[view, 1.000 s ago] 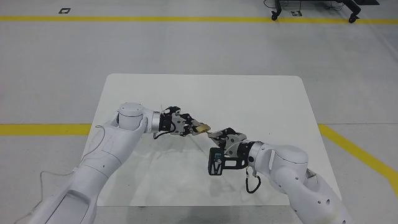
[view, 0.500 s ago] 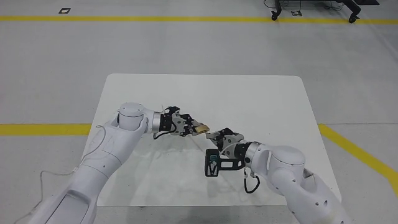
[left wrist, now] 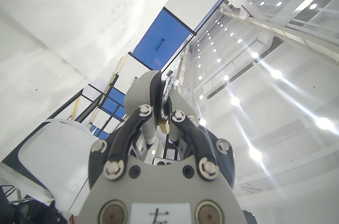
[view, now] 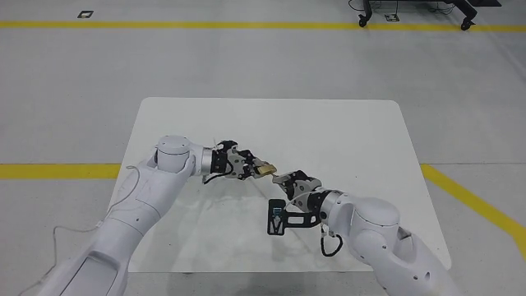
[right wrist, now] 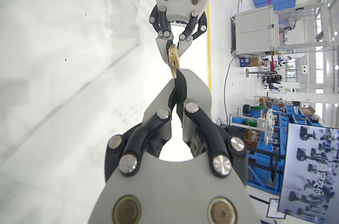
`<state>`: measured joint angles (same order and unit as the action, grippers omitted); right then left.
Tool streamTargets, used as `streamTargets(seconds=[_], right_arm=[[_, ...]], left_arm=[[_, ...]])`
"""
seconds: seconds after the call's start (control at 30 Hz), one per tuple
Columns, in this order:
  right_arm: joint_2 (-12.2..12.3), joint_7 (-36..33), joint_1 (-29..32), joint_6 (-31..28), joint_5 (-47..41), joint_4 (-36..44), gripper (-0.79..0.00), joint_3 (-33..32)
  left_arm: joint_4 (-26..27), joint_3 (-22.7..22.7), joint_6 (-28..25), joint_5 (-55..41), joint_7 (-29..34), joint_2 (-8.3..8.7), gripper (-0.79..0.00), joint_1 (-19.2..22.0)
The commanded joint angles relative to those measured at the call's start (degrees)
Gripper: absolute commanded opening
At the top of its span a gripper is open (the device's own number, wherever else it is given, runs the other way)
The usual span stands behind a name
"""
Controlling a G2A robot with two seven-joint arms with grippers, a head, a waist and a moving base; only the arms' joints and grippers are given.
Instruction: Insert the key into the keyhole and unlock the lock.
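A small brass padlock point(view: 265, 168) hangs above the middle of the white table point(view: 353, 127), with my left gripper point(view: 253, 167) shut on it. In the left wrist view its silver shackle point(left wrist: 168, 86) sits between the pads. The right wrist view shows the lock point(right wrist: 173, 58) end on, a small keyhole point(right wrist: 173, 65) facing my right gripper point(right wrist: 179, 77). That gripper point(view: 284, 180) is shut, tips right against the lock's near end. The key is mostly hidden between its pads. The left gripper point(right wrist: 172, 46) faces it from straight across.
The table's edges lie well away from both grippers. Yellow floor lines point(view: 246, 25) run behind and beside the table. A dark wheeled stand point(view: 415, 0) is far off at the back right.
My right wrist has shifted slightly left and turned, with its dark camera block swinging left. The left gripper and the padlock have stayed where they were.
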<state>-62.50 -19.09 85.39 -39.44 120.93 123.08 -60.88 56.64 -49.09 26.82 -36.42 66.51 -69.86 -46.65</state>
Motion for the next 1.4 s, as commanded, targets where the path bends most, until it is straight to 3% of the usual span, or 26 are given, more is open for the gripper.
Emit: streamTargets(seconds=[0.0, 1.37], right_arm=[[-0.1, -0.5, 0.0, 0.5, 0.5, 0.2, -0.785, 0.6], [-2.7, -12.2, -3.5, 1.6, 6.0, -0.7, -0.785, 9.4]], left_arm=[[0.0, 0.1, 0.0, 0.1, 0.0, -0.01, -0.785, 0.0], [0.7, 0.2, 0.3, 0.6, 0.2, 0.13, -0.785, -0.3]])
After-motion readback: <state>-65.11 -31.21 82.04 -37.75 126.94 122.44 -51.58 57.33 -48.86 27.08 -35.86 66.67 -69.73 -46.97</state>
